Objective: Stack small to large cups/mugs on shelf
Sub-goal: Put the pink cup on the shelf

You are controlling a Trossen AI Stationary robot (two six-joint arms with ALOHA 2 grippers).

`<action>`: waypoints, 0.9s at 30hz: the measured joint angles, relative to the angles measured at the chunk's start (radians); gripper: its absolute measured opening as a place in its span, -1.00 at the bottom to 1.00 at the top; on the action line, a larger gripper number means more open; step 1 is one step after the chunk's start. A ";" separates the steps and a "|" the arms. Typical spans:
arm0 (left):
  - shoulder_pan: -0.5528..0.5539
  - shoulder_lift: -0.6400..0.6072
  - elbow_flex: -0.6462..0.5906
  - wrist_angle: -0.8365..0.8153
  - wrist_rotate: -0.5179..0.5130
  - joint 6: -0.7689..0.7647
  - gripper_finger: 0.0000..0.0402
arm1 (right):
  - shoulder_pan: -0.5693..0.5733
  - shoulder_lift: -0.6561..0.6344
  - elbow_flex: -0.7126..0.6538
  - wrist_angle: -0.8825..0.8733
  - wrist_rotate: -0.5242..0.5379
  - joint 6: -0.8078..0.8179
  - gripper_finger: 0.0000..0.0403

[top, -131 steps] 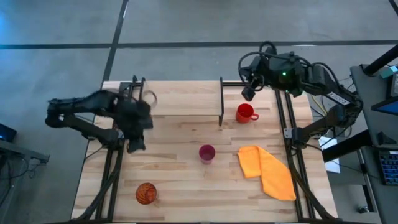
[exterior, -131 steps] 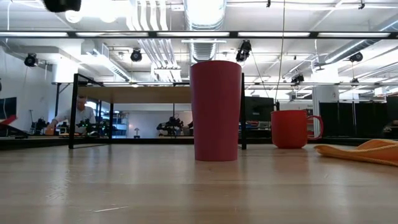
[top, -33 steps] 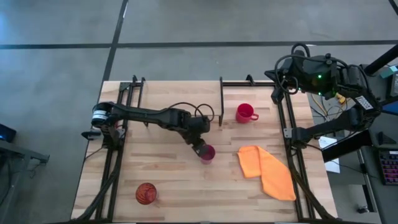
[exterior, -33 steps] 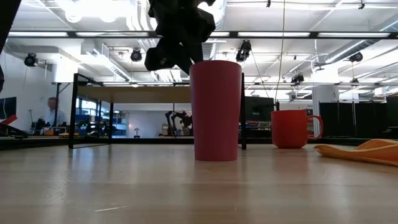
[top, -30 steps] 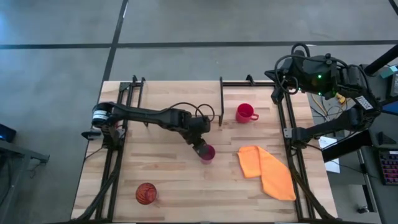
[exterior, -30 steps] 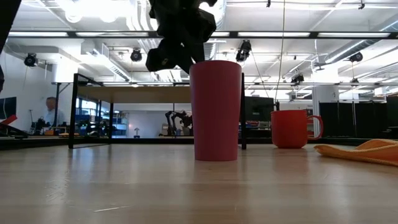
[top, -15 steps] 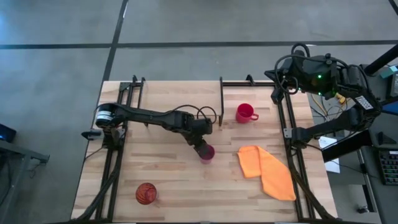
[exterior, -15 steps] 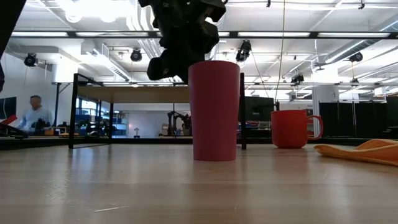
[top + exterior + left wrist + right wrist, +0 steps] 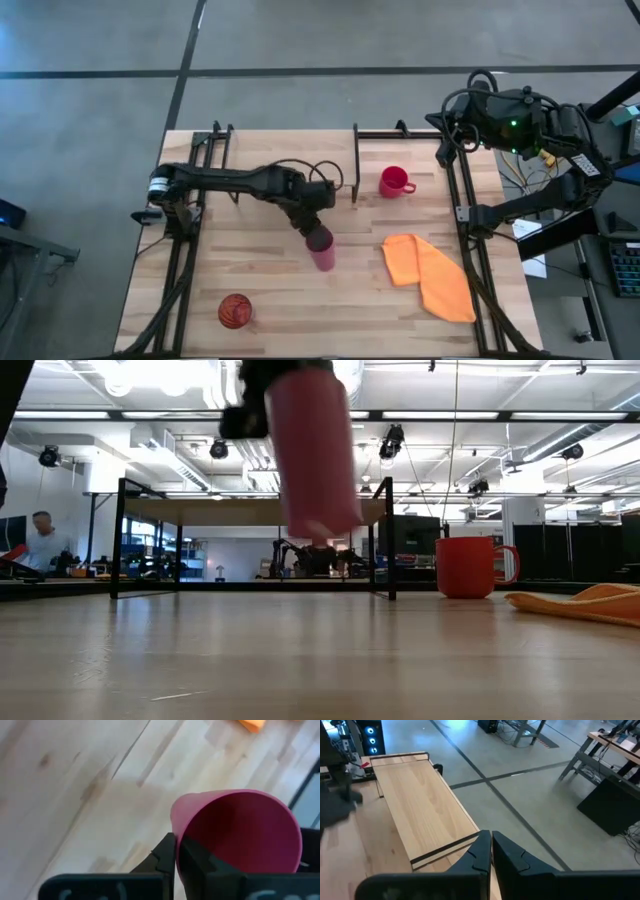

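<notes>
My left gripper (image 9: 316,236) is over the middle of the table, shut on the tall pink tumbler (image 9: 323,254), which hangs well above the tabletop in the low view (image 9: 310,450). The red mug (image 9: 395,182) stands on the table right of the shelf (image 9: 285,155). The orange ribbed cup (image 9: 234,311) stands near the table's front left. My right gripper (image 9: 445,150) is shut and empty, raised at the table's far right corner. My left gripper (image 9: 176,842) holds the tumbler by its rim (image 9: 175,827), the wall pinched with one finger inside the cup and one outside. The fingers come from above. The tumbler hangs below them, lifted clear of the table and slightly tilted.
An orange cloth (image 9: 430,275) lies on the table's right part, near the mug. The shelf's black wire legs (image 9: 120,540) stand at the back of the table. Black frame rails run along both table sides. A person shows far behind the table (image 9: 42,535).
My left gripper has gone up and a little toward the table's left edge with the pink tumbler. The tumbler stood upright on the table and now hangs clear of it, slightly tipped.
</notes>
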 joint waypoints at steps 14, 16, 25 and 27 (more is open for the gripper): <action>0.129 -0.119 0.359 -0.445 -0.420 0.076 -1.00 | 0.000 0.000 -0.015 -0.009 0.000 0.014 -0.96; 0.170 -0.147 0.348 -0.440 -0.466 0.079 -1.00 | 0.000 -0.001 -0.026 -0.010 0.001 0.024 -0.96; 0.375 -0.225 0.292 -0.444 -0.493 0.188 -1.00 | -0.001 -0.002 -0.082 -0.014 0.007 0.026 -0.96; 0.406 -0.231 0.284 -0.443 -0.491 0.220 -1.00 | -0.002 -0.002 -0.082 -0.015 0.008 0.026 -0.96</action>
